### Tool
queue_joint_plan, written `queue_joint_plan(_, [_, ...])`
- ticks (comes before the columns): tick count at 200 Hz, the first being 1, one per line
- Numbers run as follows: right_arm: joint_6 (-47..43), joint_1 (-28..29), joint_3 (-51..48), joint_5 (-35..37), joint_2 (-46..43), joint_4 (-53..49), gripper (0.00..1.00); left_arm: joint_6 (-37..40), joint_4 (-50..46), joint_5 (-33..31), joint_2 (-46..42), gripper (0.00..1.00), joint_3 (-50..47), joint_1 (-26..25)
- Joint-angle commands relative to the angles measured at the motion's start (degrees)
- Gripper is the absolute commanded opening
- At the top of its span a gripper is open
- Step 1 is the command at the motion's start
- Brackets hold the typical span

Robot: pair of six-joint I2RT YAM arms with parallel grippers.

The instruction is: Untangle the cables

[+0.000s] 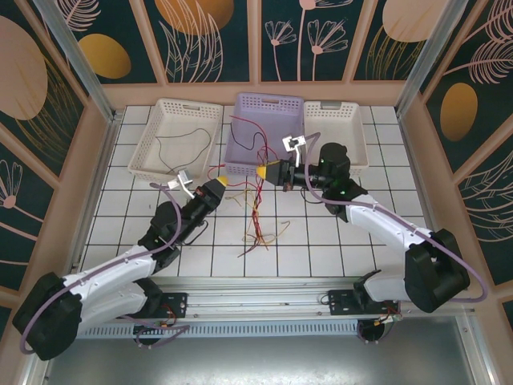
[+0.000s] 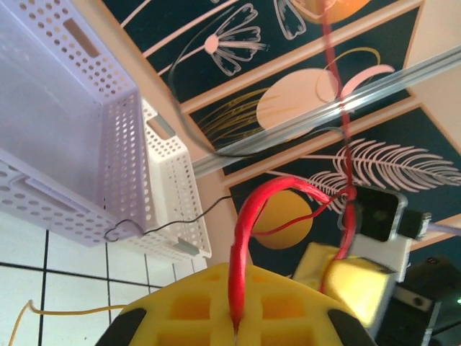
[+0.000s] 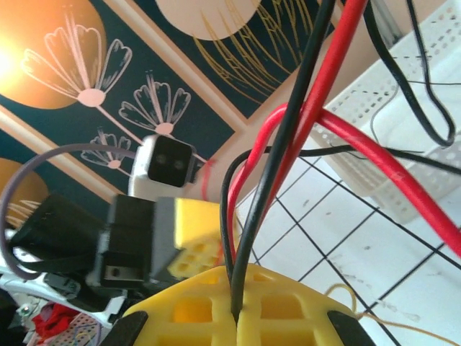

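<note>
As they hang from my two claws, the cables (image 1: 256, 210): thin red, yellow and black wires knotted into one bundle. They trail down onto the white tiles (image 1: 337, 241) in front of the baskets, with the loose ends fanned out there.
Left claw (image 1: 222, 183): pressed together on a red cable (image 2: 248, 216). It enters the seam between my yellow fingers (image 2: 187, 306), then arches up and across toward my other claw.
Right claw (image 1: 262, 172): clamped on a black cable (image 3: 282, 155) and a red strand that run side by side into the seam of my fingers.
Claws together: tips facing each other, near but apart, raised just in front of the lavender basket (image 1: 272, 103).
Yellow strand (image 2: 57, 312): lies slack across the tiles below my left claw.
Left white basket (image 1: 144, 148): one thin black wire (image 1: 192, 134) lies looped on its floor.
Lavender basket contents: none; the loops of red wire and a dark strand seen over it are in the air, coming from my right claw.
Right white basket (image 1: 353, 108): sits just beside the lavender one, with my right wrist over its near left corner.
</note>
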Motion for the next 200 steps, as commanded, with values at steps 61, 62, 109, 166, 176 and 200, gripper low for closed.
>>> queue_joint_plan(61, [2.33,-8.54,-11.49,14.33,-3.48,-2.66,0.00,10.41,-31.36,-12.84,-23.15,0.00,5.07,-0.05])
queue_joint_plan(62, [2.48,-8.71,-11.65,14.56,-3.46,-2.75,0.00,10.53,-31.73,-12.96,-23.26,0.00,5.25,0.00])
queue_joint_plan(109, [6.77,-15.56,-16.49,22.51,-2.84,-7.57,0.00,18.36,-46.69,-19.18,-26.10,0.00,17.29,-0.05])
queue_joint_plan(166, [5.29,-16.53,-22.71,32.87,-13.29,-12.13,0.00,27.27,-59.55,-24.73,-26.63,0.00,31.89,-0.05])
queue_joint_plan(176, [5.00,-16.61,-23.33,34.00,-14.71,-12.90,0.00,28.47,-60.80,-25.20,-26.54,0.00,33.56,-0.05])
queue_joint_plan(200, [4.73,-16.71,-24.86,35.74,-16.42,-13.79,0.00,29.99,-62.26,-25.31,-25.80,0.00,35.58,-0.05])
